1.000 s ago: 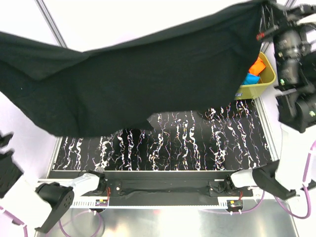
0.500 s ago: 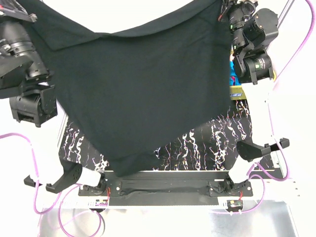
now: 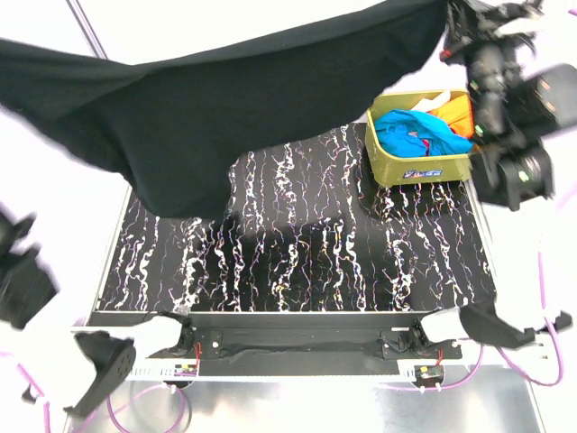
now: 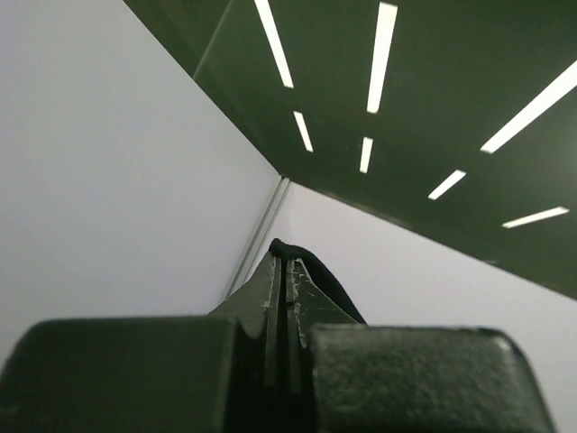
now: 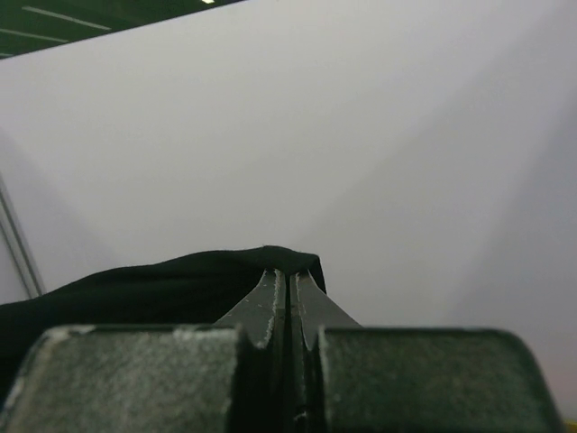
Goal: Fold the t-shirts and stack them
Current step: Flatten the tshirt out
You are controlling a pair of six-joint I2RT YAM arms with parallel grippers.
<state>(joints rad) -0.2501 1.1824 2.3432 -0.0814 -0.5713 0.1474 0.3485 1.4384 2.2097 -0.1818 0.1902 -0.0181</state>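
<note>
Black t-shirt (image 3: 225, 108) hangs in the air over the far half of the table (image 3: 297, 262), stretched from 9 o'clock to 1 o'clock in the top view, lowest fold at 10 o'clock.

Left gripper (image 4: 286, 263) has its fingers pressed together on a black hem. Right gripper (image 5: 288, 276) likewise pinches a black edge.

Olive tub (image 3: 416, 170) sits at 2 o'clock, holding the teal t-shirt (image 3: 410, 131) and the orange t-shirt (image 3: 455, 113).

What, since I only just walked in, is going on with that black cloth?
Both arms hold the black t-shirt stretched in the air above the table. The left end effector is shut on one edge, the right end effector on another. The teal t-shirt and orange t-shirt lie bunched in the green tub at far right.
</note>
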